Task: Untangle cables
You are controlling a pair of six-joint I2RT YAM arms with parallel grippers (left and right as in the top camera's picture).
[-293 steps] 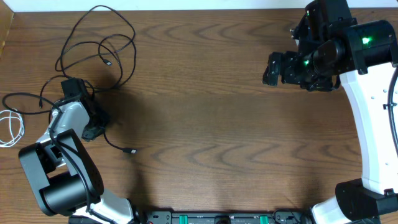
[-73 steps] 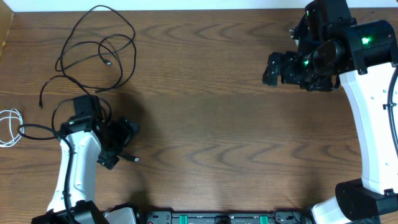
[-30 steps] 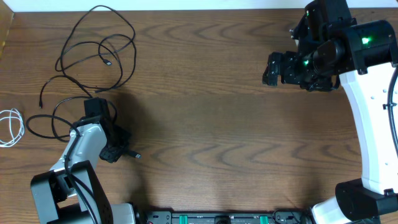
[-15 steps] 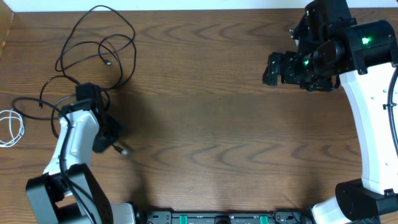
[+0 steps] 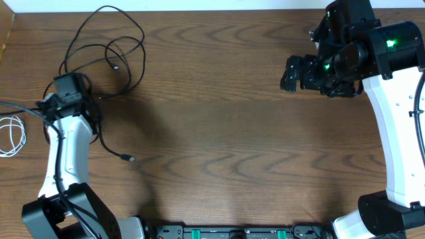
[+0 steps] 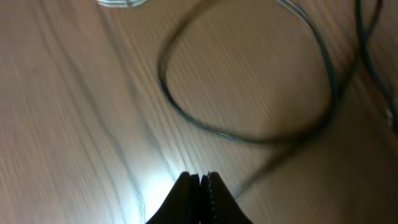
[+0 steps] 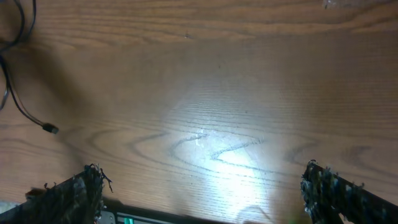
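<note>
My left gripper (image 5: 64, 91) is at the table's left, jaws pressed shut (image 6: 202, 178). A thin black cable (image 5: 109, 147) runs under it. It ends in a plug (image 5: 129, 159). In the left wrist view a blurred black loop (image 6: 217, 130) lies ahead of the fingertips, with a strand leading back to them. A second black cable (image 5: 114, 66) lies in loose loops at the back left. The white cable (image 5: 10, 133) is coiled at the left edge. My right gripper (image 5: 292, 73) hovers open at the far right (image 7: 205, 186), nothing between its fingers.
Bare wood spans the table's middle and right. The right wrist view shows the black plug (image 7: 51, 129) far to its left. The arm bases' black rail (image 5: 232, 232) runs along the front edge.
My left gripper has swung back and to the left, dragging the black cable with it. The plug end slid a little left. The right arm has not moved.
</note>
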